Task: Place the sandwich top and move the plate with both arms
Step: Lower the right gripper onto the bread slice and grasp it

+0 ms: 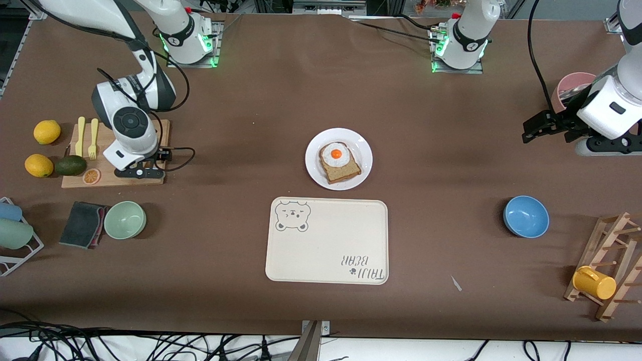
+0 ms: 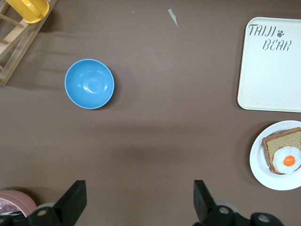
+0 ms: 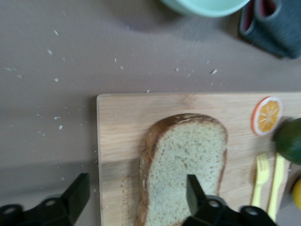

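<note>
On the cutting board [image 3: 155,122]: sandwich top [image 3: 183,165], flat.
Right gripper [image 3: 134,193]: over the slice, jaws wide.
Left gripper [image 2: 138,200]: raised over bare table, wide, waiting.
Plate [image 1: 315,150]: holds egg-topped bread.

both arms are white with rounded joints and dark grey bands. black cables run along them. each base has a black ring and green lights. the right claw [image 1: 138,172] is black; the left claw [image 1: 534,126] is black too, with flat angular fingers [image 2: 73,202].
</note>
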